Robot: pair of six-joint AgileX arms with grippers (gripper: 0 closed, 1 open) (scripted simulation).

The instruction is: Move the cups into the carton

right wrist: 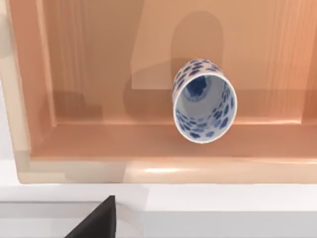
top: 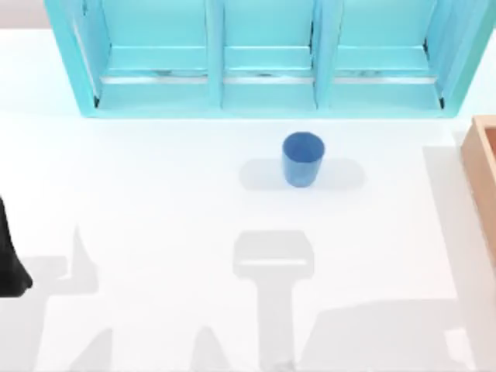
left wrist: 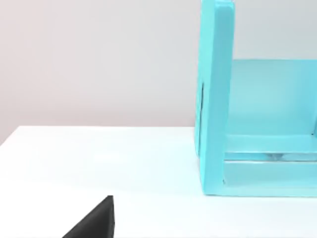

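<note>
Top view, left to right. Left arm [top: 11,256] sat parked at 9 o'clock, a dark shape cut by the left edge of the desk [top: 155,232]. Couldn't tell whether its fingers were apart or together. Left wrist view had a dark wedge of gripper body [left wrist: 94,220] low in frame, the white desk [left wrist: 99,158] and one end wall of the light-blue shelf unit [left wrist: 215,99].

Shelf unit [top: 263,85] ran along 12 o'clock, three bays, open side facing the desk.

Blue cup [top: 302,159] stood upright on the desk, just right of centre toward 1 o'clock, near the shelf front but clear of it. Mouth up. Nothing was touching it. Well apart from both arms and from the carton.

Grey shadows lay across the desk from centre to 6 o'clock.

Carton [top: 482,186] sat at 3 o'clock, tan, cut by the right edge of the view.

Right wrist view looked down into the carton [right wrist: 99,74]. Patterned cup [right wrist: 204,101], white with blue floral marks, was over the carton floor, inside the walls, tilted with its mouth toward the camera. Whether it was resting on the floor couldn't be told. Dark wedge of right gripper body [right wrist: 96,220] was low in frame, clear of the cup. Couldn't tell right fingers' state either.
</note>
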